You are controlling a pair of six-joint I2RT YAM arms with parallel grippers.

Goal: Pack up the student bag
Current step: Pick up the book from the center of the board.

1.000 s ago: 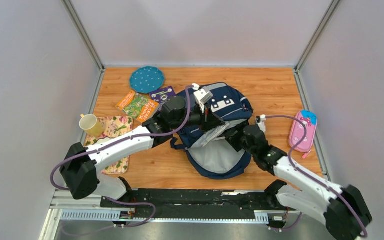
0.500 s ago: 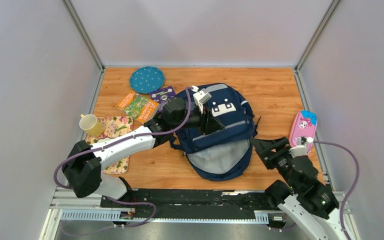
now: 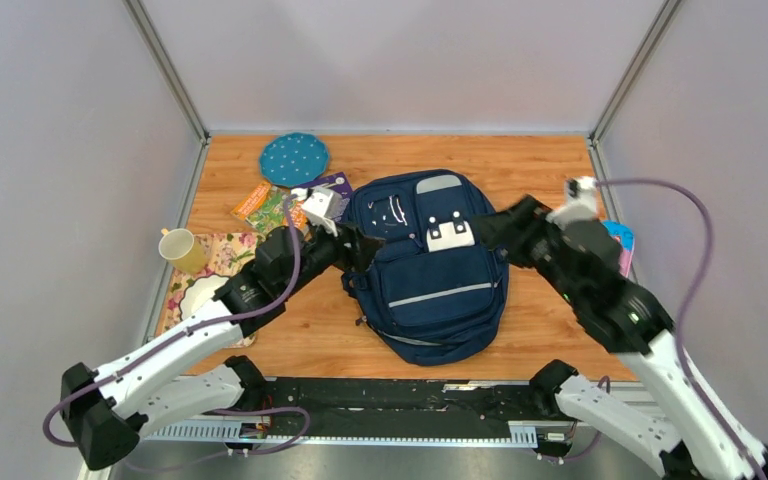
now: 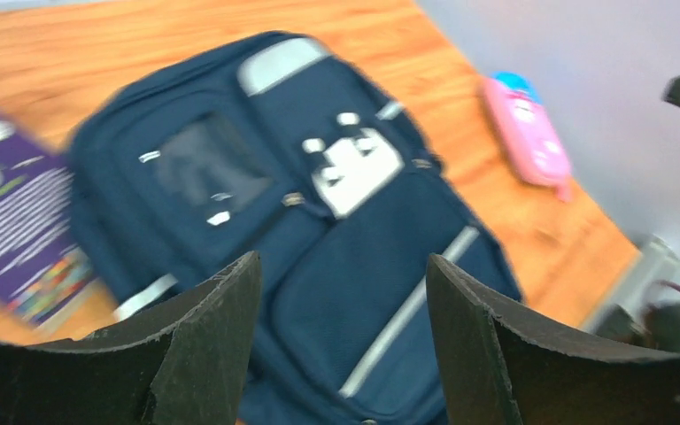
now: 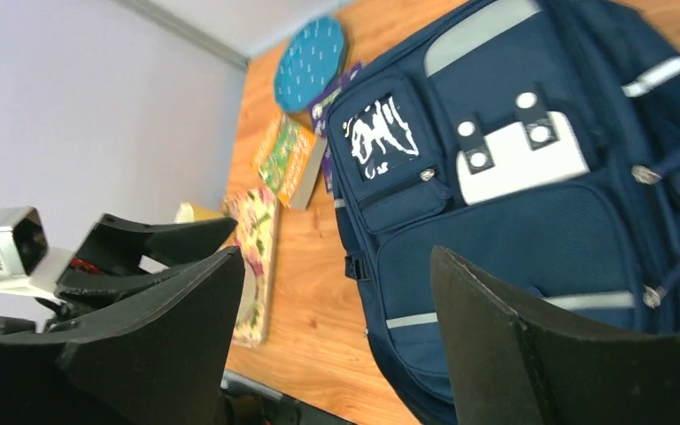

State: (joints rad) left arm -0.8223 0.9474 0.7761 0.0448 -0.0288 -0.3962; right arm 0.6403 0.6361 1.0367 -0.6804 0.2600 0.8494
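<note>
- Since the earlier view, both arms have drawn out of the large navy blue fabric student bag [image 3: 430,275]. Its grey lining, exposed a second ago, no longer shows.
- The bag lies flat, front face up, in the middle of the wooden desk [image 3: 540,170], with its white square patch and front pockets uppermost. Whether the main zip is shut cannot be told.
- The left claw [image 3: 358,245] sits just beside the bag's upper left edge, its fingers spread wide and holding nothing.
- The right claw [image 3: 495,228] hangs over the bag's upper right corner, likewise wide apart and empty.
- Loose items remain outside the bag:
  - a purple booklet [image 3: 332,185] touching its left shoulder;
  - an orange-and-green paperback [image 3: 265,208];
  - a round teal dotted pad [image 3: 294,159];
  - a yellow cup [image 3: 182,248] on a floral cloth mat [image 3: 230,255];
  - a small pink pencil case [image 4: 527,128] at the right wall.
- Step in hand, as judged: a pause between loads, with packing unfinished.
- Next move, as judged: one claw must lift the flap while the other fetches a nearby item, probably the booklet.
</note>
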